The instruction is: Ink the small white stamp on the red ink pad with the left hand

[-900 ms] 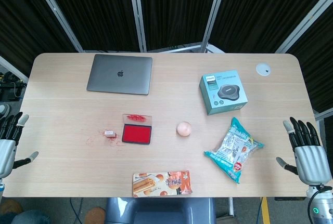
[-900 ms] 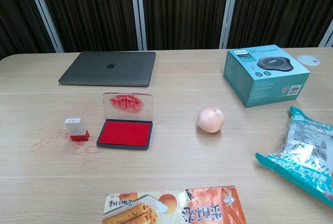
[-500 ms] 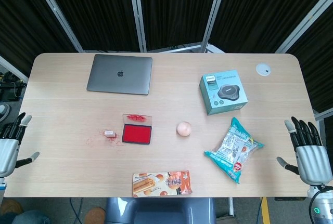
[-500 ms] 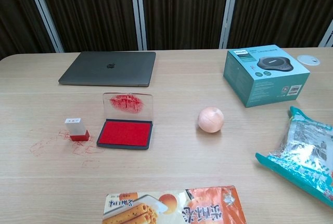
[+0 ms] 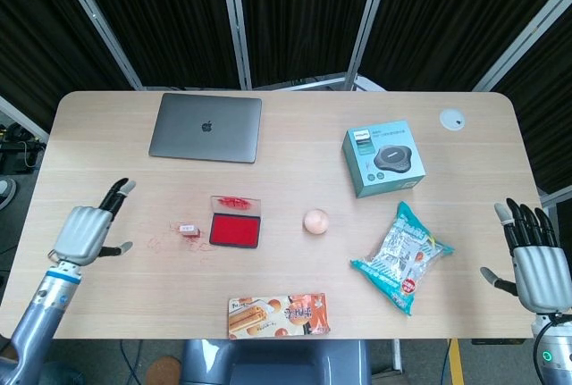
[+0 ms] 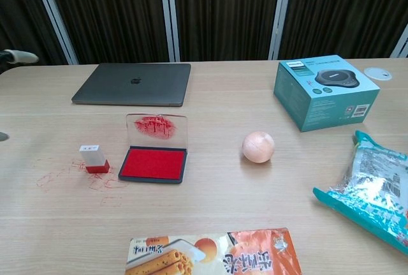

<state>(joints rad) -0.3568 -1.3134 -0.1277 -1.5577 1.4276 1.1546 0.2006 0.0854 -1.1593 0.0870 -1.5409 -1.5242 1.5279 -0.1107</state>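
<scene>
The small white stamp [image 5: 187,229] [image 6: 94,158] with a red base stands upright on the table, just left of the red ink pad [image 5: 236,229] [image 6: 153,164], whose clear lid stands open behind it. My left hand [image 5: 88,230] hovers over the table's left part, fingers spread, holding nothing, well left of the stamp. In the chest view only two fingertips of the left hand [image 6: 18,56] show at the left edge. Over the table's right edge, my right hand [image 5: 534,260] is open and holds nothing.
A closed grey laptop [image 5: 206,127] lies at the back left. A teal box [image 5: 383,157], a peach ball [image 5: 316,221], a blue snack bag [image 5: 404,255] and a flat snack pack [image 5: 279,313] lie around. Red ink marks [image 6: 60,174] stain the wood near the stamp.
My left hand has moved in from the table's left edge over the tabletop, toward the stamp. The right hand has sunk slightly. Stamp and pad have not moved.
</scene>
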